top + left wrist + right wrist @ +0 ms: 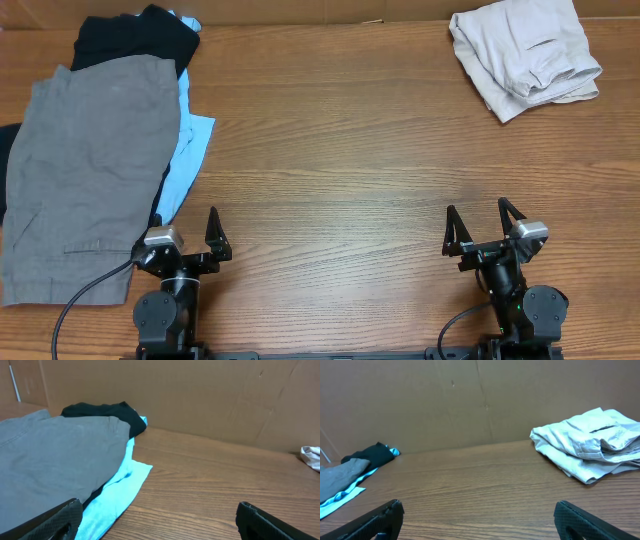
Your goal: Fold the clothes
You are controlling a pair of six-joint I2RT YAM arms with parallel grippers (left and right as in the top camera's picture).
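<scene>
The left pincer (185,235) and the right pincer (480,228) are both spread wide, holding nothing, at the near edge of the worktop (330,160). Grey shorts (85,170) lie flat along the left edge, just beside the left pincer. They cover a light-blue garment (192,140) and a black garment (135,40) near the far-left corner. Crumpled cream shorts (525,55) sit in the far-right corner, well apart from both pincers.

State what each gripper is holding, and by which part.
Nothing: the left gripper and the right gripper both stand open, fingers apart and empty.
</scene>
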